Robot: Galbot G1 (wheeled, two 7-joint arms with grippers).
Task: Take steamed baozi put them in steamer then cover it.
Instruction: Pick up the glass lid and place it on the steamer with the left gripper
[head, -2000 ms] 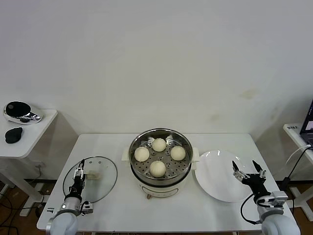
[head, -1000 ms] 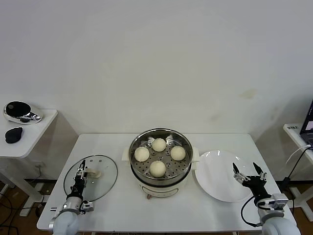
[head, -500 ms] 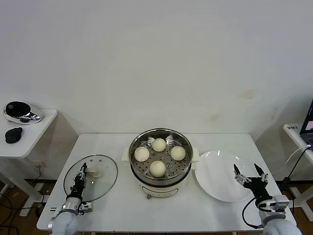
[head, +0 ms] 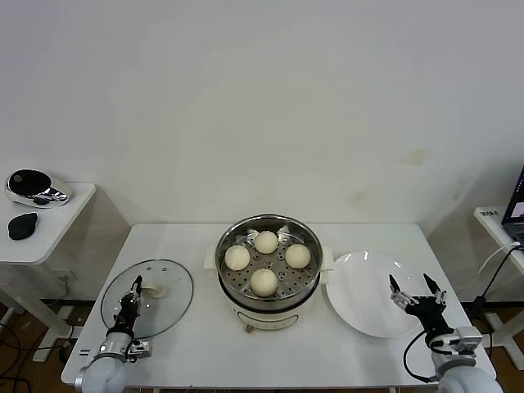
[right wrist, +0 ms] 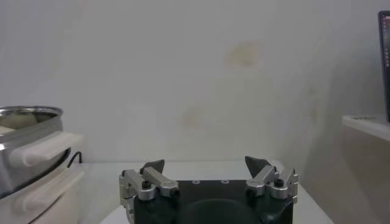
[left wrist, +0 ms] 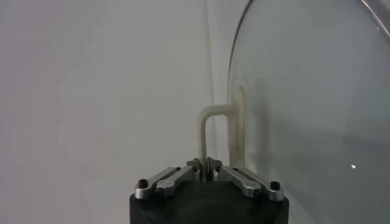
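Centrally on the white counter sits the round shiny stainless-steel steamer on its white base. Four smooth cream-white round baozi rest on its perforated tray. Near the counter's left edge lies the round clear glass cover with a metal rim. The left hand is at the cover, its fingers pressed together on the flat cream handle, as the left wrist view shows. A flat white plate lies beside the steamer toward the right edge. The right hand hovers at the plate's near right rim, its fingers spread apart and holding nothing.
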